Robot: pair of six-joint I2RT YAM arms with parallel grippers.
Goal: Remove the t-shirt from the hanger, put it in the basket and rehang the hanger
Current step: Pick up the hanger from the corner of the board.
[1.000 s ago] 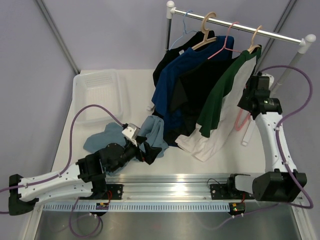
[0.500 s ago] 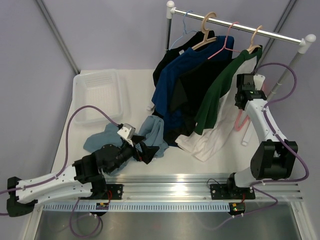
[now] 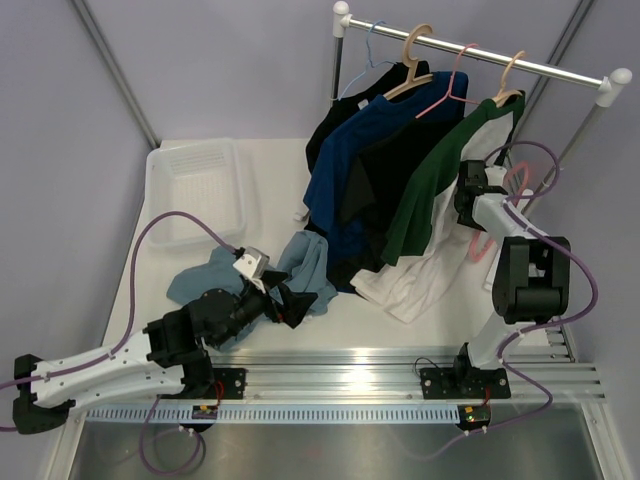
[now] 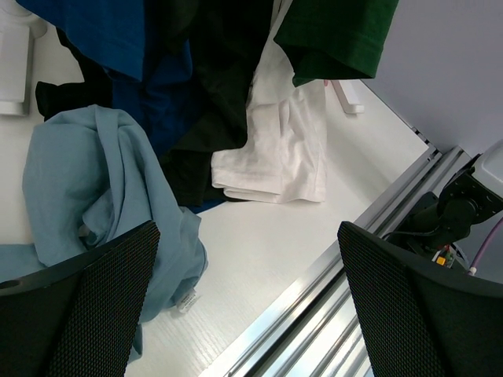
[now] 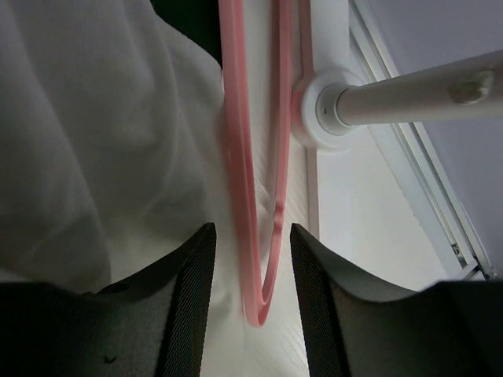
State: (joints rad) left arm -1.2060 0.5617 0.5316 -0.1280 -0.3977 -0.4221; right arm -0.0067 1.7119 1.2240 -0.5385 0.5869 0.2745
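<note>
A white t-shirt (image 3: 410, 285) hangs from a light wooden hanger (image 3: 452, 88) on the rack rail (image 3: 545, 68), partly under a green t-shirt (image 3: 440, 180). My right gripper (image 3: 468, 190) is open beside the green sleeve. In the right wrist view a pink hanger's lower end (image 5: 250, 196) sits between the open jaws of my right gripper (image 5: 251, 243), untouched, with the white t-shirt (image 5: 94, 133) on the left. My left gripper (image 3: 290, 300) is open and empty, well above the table next to a light blue shirt (image 3: 300, 260).
Blue (image 3: 350, 150) and black (image 3: 385, 190) shirts hang on other hangers to the left. The rack post's white base (image 5: 322, 110) is close behind the hanger. A clear bin (image 3: 195, 190) stands at the back left. The aluminium rail (image 4: 354, 275) runs along the near edge.
My right gripper has come down to the pink hanger's lower end by the green sleeve. The left gripper has barely shifted.
</note>
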